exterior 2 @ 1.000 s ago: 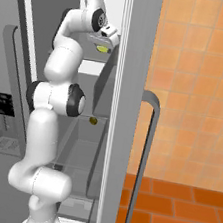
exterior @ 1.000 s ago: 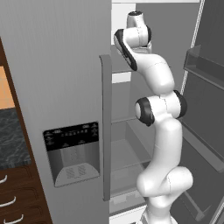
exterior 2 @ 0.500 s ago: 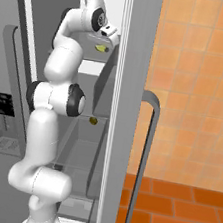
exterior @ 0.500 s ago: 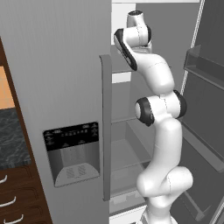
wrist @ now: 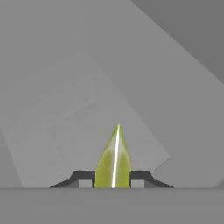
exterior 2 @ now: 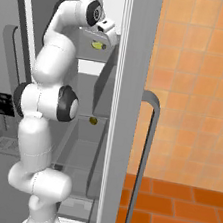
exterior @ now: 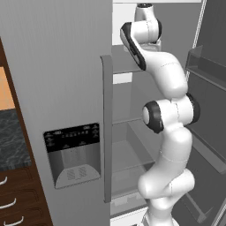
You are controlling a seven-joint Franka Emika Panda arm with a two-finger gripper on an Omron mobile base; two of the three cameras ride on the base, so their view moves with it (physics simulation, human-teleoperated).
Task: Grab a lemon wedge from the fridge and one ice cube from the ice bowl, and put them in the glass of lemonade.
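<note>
Arm: reaches high into the open fridge (exterior: 62, 66), with the gripper (exterior 2: 103, 36) at the top shelf level in the right base view.
Lemon wedge: the lemon wedge (wrist: 113, 159) sits between the two dark fingertips (wrist: 83, 177) in the hand view, its pointed end facing away from the camera; in the right base view it shows as a small yellow-green spot (exterior 2: 97, 45) just under the hand.
Grip: the fingers are closed against both sides of the wedge, so it looks held, not merely framed.
Shelf: pale grey fridge shelf (wrist: 78, 131) lies beyond the wedge; I cannot tell whether the wedge touches it.
Risk, slip: the wedge is tiny and tapered, so a pinch near its thin edge could let it squirt out during withdrawal.
Risk, collision: the open right-hand fridge door (exterior 2: 126, 110) stands close beside the hand, so a wide swing outward could clip it and knock the wedge loose.
</note>
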